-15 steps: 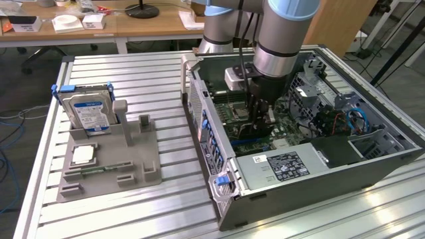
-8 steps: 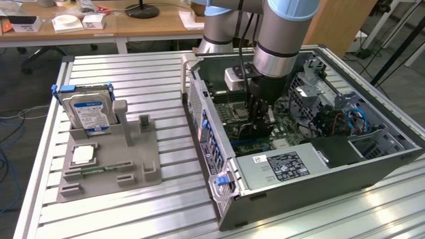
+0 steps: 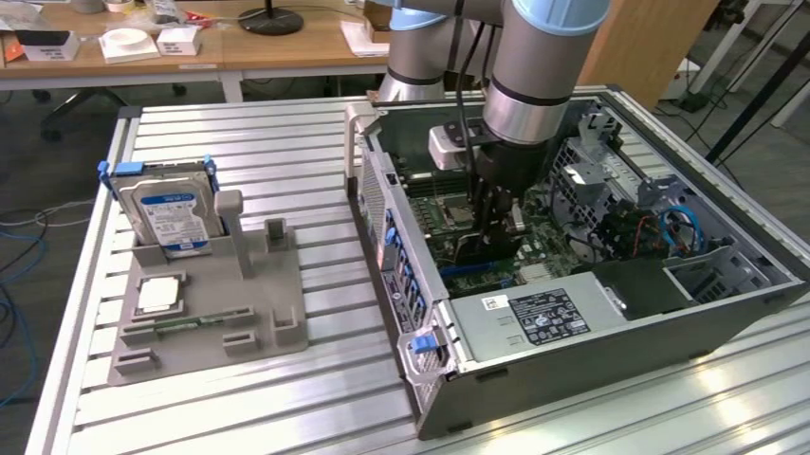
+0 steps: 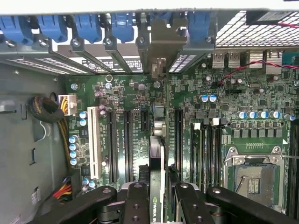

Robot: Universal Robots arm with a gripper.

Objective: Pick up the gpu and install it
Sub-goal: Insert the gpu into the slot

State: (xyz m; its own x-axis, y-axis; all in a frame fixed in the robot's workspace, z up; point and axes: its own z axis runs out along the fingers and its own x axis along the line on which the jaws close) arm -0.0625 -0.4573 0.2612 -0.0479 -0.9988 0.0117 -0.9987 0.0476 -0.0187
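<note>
Computer case (image 3: 708, 318) lies open on its side around the gripper (image 3: 494, 223), which reaches down into it. Motherboard (image 4: 219, 116) spreads directly beneath the fingers (image 4: 136, 200), its expansion slots running lengthwise below them. Between the part-closed fingers stands the gpu (image 4: 157, 186), clamped edge-on, its silver bracket (image 4: 162, 44) ahead at the case's rear slot openings.

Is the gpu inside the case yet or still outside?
Inside: the gpu stands on edge between the gripper fingers, above the motherboard. Whether it is seated, cannot tell.
</note>
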